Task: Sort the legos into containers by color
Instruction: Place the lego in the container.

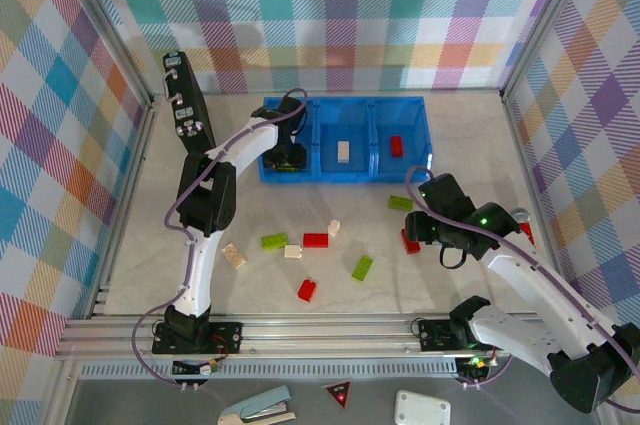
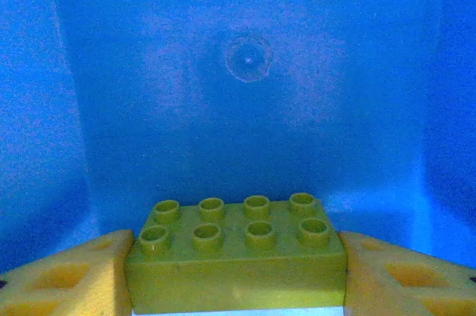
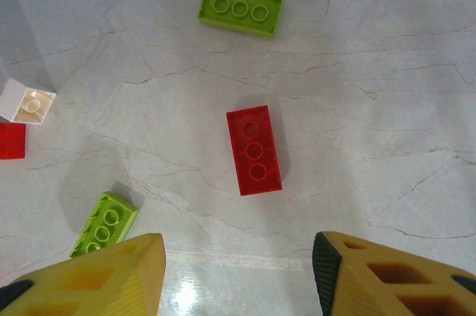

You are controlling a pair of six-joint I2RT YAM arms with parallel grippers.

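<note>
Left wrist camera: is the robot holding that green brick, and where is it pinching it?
Yes. The left gripper pinches the green brick by its two short ends, inside the blue tray. The right gripper is open and holds nothing.

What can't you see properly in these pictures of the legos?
Top view: the left gripper covers the left compartment of the blue tray, hiding what lies there.
Top view: the right gripper hides part of a red lego.
Right wrist: another red lego is cut off by the left edge.

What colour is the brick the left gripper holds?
Lime green. Left wrist view shows the brick best.
</note>
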